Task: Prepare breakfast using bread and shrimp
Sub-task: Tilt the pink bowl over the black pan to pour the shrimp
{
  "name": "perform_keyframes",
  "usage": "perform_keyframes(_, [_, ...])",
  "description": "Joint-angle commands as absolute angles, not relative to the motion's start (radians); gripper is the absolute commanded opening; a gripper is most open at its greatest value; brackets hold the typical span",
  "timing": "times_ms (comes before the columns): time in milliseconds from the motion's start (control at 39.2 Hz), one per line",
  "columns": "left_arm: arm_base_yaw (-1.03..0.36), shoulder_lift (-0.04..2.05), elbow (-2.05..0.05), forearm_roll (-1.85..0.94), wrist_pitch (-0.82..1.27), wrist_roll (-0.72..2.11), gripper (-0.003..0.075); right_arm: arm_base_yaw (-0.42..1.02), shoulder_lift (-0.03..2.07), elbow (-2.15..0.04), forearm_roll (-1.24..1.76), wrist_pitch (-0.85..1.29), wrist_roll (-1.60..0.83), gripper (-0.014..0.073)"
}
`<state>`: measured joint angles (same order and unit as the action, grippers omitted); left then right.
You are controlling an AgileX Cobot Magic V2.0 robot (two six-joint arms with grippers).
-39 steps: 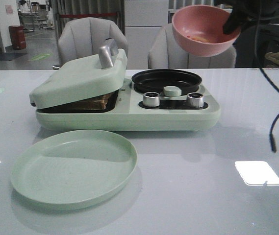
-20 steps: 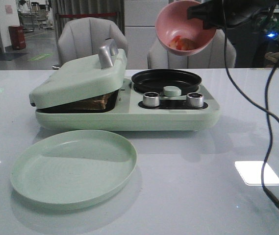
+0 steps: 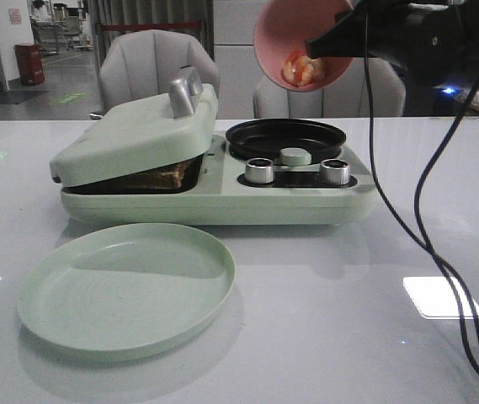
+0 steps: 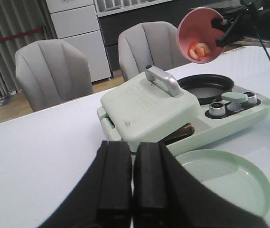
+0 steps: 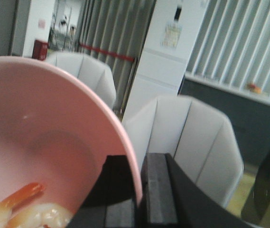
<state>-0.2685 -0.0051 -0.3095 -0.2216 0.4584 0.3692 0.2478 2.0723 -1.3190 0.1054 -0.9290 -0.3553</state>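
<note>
The right gripper [image 3: 327,42] is up high, fingers [image 5: 156,190] clamped on the rim of the pink bowl [image 3: 294,38], one finger inside the wall, one outside. The bowl is tipped partway, mouth turned sideways above the black round pan [image 3: 285,137] of the green breakfast maker [image 3: 222,198]. The shrimp [image 3: 298,69] lie bunched in the bowl's bottom, close to the fingers, right above the pan. They look light, soft and slick, so I'd expect them to slide out together rather than one by one; the rim pinch seems the sensible hold, though the smooth wall could twist in it.

The bread [image 3: 159,177] sits under the half-lowered lid [image 3: 138,135], crust just peeking out; springy, easily squashed stuff.

The left gripper [image 4: 132,175] is held well above the surface [image 3: 348,286], fingers pressed together on nothing, the green plate [image 3: 125,286] beyond its tips. Open air around the bowl; the pan's raised rim gives a modest target, and the knobs [image 3: 260,171] sit just beside it.
</note>
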Motion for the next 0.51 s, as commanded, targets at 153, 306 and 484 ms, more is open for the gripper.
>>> perform_keyframes(153, [-0.272,-0.021,-0.333,-0.239,0.386,0.361,0.0114,0.25,2.088,-1.337,-0.165,-1.196,-0.484,0.0114])
perform_keyframes(306, [-0.272,-0.021,-0.333,-0.239,0.384,0.361,0.0114,0.25,2.114,-1.337,-0.188,-1.195,-0.74,0.0114])
perform_keyframes(484, [-0.272,-0.021,-0.333,-0.239,0.384,0.361,0.0114,0.25,2.122,-1.337,-0.187,-1.206,-0.9,0.0114])
